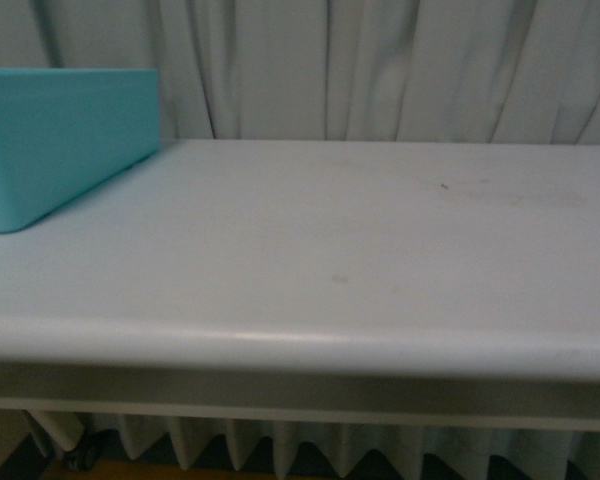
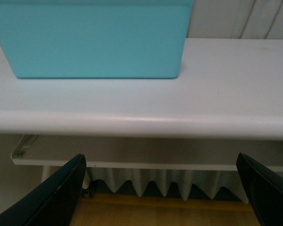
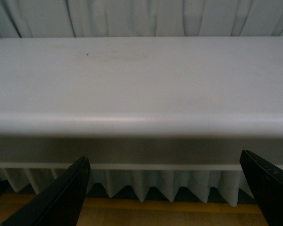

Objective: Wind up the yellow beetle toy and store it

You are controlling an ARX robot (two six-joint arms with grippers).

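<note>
- Left gripper (image 2: 162, 188): jaws spread wide, nothing between them. Only the two dark fingers (image 2: 52, 197) show, at the lower corners of the left wrist view.
- The left gripper hangs below the level of the table (image 2: 226, 84) top, in front of the table's front edge and not touching it.
- Beyond that edge, at 12 o'clock from the left gripper, a teal bin (image 2: 94, 42) stands on the table, set back from the front edge. Its near wall is plain; its inside is out of sight.
- Right gripper (image 3: 167, 193): jaws also spread wide, holding nothing. Its dark fingers (image 3: 56, 200) show at the lower corners of the right wrist view.
- The right gripper likewise sits low, in front of the table (image 3: 141, 80) edge and apart from it.
- Front view: neither gripper is in view. The table (image 1: 310, 250) fills the frame; the bin (image 1: 50, 140) stands at about 10 o'clock, cut off by the frame's left edge.
- Faint scuff marks (image 1: 500, 192) lie on the tabletop at about 2 o'clock in the front view; the right wrist view shows them at 11 o'clock.
- A pleated grey curtain (image 1: 380, 70) hangs behind the table; its scalloped hem shows under the table, above a brownish floor (image 2: 155, 212).
- A shelf rail (image 2: 132, 157) runs under the tabletop.
- Beetle toy: not visible in any view; its place cannot be told.
</note>
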